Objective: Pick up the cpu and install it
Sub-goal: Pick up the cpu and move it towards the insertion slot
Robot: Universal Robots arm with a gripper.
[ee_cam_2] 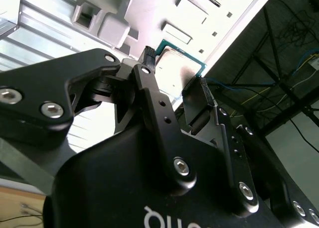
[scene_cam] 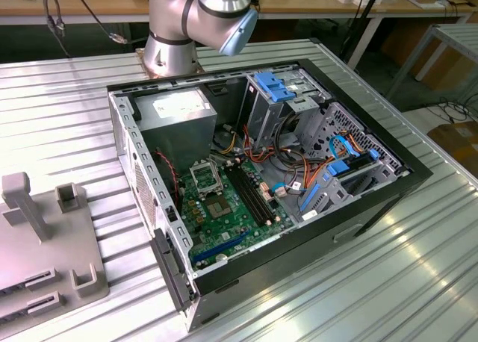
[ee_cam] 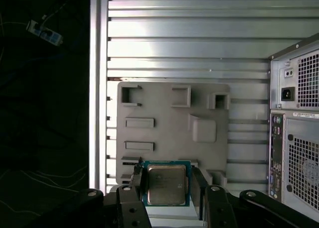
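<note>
The cpu [ee_cam: 166,185] is a small square chip with a silver-grey top and a green rim. My gripper [ee_cam: 167,179] is shut on it, one black finger [ee_cam: 135,182] against each side. It hangs in the air above the grey holder tray [ee_cam: 169,123]. In the second wrist view the cpu [ee_cam_2: 172,66] sits between the same fingertips of my gripper [ee_cam_2: 175,71]. The open computer case [scene_cam: 261,170] lies on the table, and the silver socket frame [scene_cam: 203,178] shows on its green motherboard [scene_cam: 224,211]. The arm's base [scene_cam: 172,47] stands behind the case.
The grey holder tray [scene_cam: 45,260] with upright posts lies at the exterior view's left of the case on the ribbed metal table [scene_cam: 388,282]. Black memory slots [scene_cam: 250,193], cables and blue drive brackets [scene_cam: 272,84] crowd the case. Its rear panel [ee_cam: 296,138] shows beside the tray.
</note>
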